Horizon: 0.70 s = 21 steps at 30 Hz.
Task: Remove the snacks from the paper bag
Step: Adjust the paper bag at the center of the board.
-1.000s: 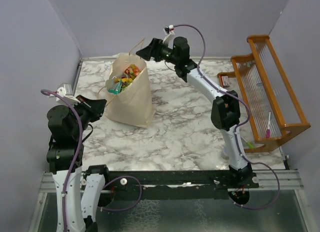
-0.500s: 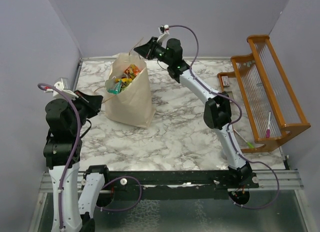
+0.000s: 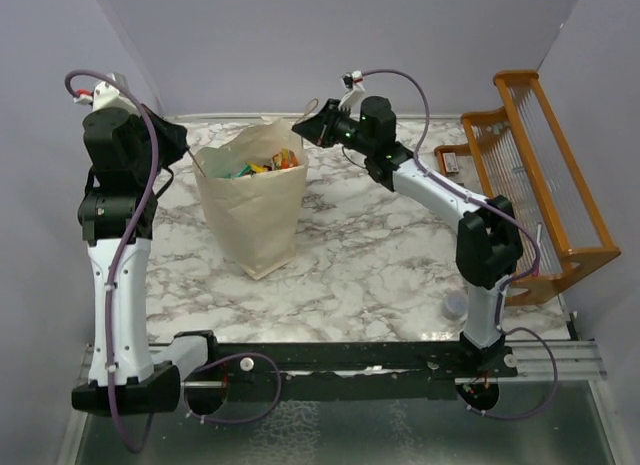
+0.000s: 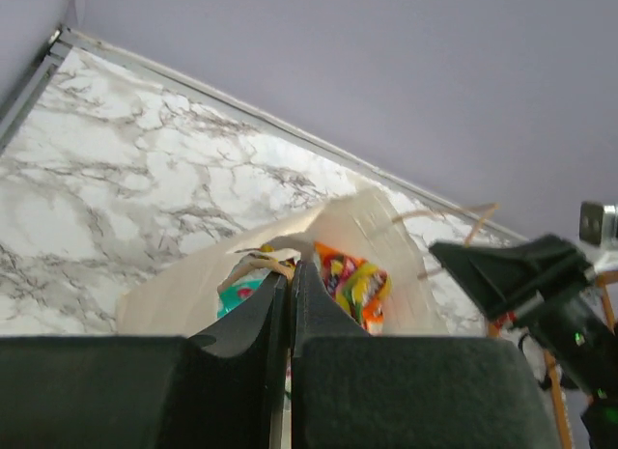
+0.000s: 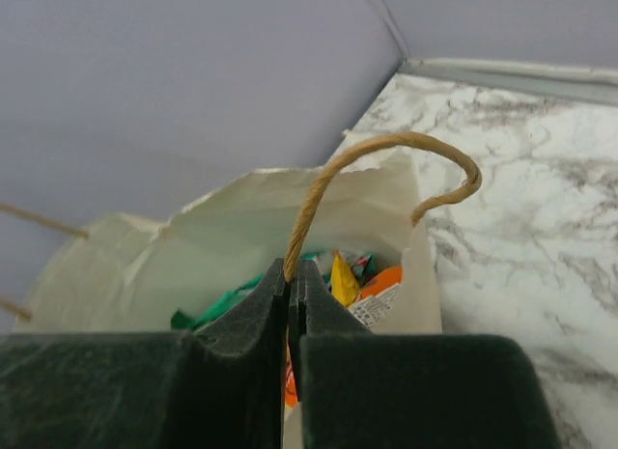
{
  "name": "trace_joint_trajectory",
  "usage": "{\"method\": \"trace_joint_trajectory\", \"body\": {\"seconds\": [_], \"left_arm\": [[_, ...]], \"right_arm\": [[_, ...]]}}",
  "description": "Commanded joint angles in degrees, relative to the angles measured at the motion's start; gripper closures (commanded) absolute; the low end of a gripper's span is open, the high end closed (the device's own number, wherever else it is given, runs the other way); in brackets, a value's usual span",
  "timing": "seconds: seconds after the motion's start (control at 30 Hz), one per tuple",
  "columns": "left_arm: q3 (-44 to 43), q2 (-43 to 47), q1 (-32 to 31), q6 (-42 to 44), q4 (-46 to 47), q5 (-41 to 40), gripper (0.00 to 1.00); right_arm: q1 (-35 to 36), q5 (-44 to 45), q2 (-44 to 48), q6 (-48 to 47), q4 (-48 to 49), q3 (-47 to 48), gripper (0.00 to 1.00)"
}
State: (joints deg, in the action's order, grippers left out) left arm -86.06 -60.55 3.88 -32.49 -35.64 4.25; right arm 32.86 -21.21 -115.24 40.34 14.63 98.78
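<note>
Marble table lay under the paper bag, its handle pinched by the right gripper, the left gripper clenched on its other handle. Uneven pulling could rip it.

A white, grey-veined marble-patterned table top carries an orange wooden slatted rack at its right edge. A thin pink-and-white pen lies inside the rack's near end, and a small round grey cap sits near its front-left corner.

Left claw clamped on paper bag handle; snacks inside; right claw opposite.
</note>
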Motion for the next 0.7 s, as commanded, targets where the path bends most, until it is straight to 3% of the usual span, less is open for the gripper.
{"method": "trace_joint_trajectory", "body": {"seconds": [0.0,0.2,0.37,0.47,0.57,0.67], "left_arm": [[-7.9,-4.2,-0.1,3.1,10.4,-6.2,1.00],[-17.4,-15.1,0.4,5.7,13.6,-2.5,1.00],[-18.8,-19.7,1.0,6.6,20.3,11.3,1.00],[-10.3,-16.8,1.0,3.7,28.7,24.5,1.00],[3.0,-11.6,1.0,-2.8,46.1,38.1,1.00],[13.6,-5.9,0.1,-6.7,58.6,45.0,1.00]], "right_arm": [[1.1,-6.0,10.8,3.4,10.6,-12.5,0.99],[7.4,-2.0,22.9,4.1,15.0,-29.3,0.99],[13.6,3.3,27.9,5.6,17.0,-38.3,0.97],[14.8,4.0,30.3,7.9,18.8,-43.7,0.95],[15.4,4.1,32.9,8.2,18.0,-47.7,0.93],[15.6,3.9,35.5,8.0,15.0,-49.9,0.92]]}}
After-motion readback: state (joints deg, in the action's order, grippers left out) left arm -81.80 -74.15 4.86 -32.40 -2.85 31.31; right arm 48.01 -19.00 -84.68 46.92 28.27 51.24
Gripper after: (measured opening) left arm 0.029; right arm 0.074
